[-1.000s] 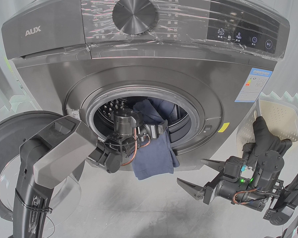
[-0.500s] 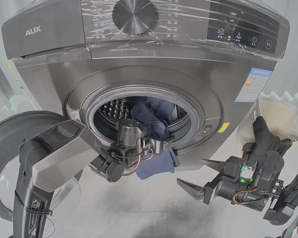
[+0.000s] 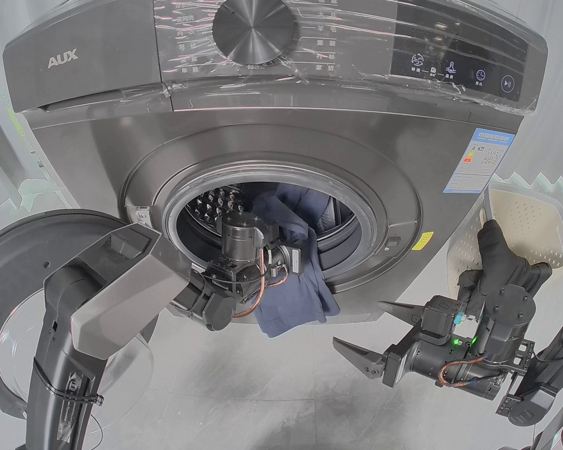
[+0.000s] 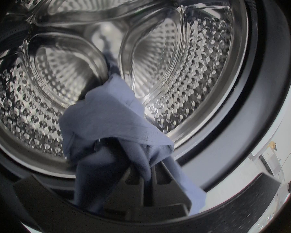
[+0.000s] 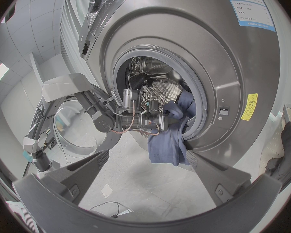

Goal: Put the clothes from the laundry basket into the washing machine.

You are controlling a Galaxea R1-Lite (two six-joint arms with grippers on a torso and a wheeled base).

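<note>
**At the washer (image 3: 356, 157) mouth: blue cloth (image 3: 294, 298) clamped**

Head view: the left gripper (image 3: 297, 259) was closed on the soft blue cloth, which draped over the rubber rim, half inside. The right gripper (image 3: 374, 331) hung low, fingers spread wide and holding nothing, near a perforated cream basket (image 3: 535, 217) that held a dark garment (image 3: 500, 257).

Left wrist view: dark fingers (image 4: 166, 185) pinched the bunched cloth before the dimpled steel drum (image 4: 190, 59).

Right wrist view: the cloth hung in folds over the round sill.
</note>
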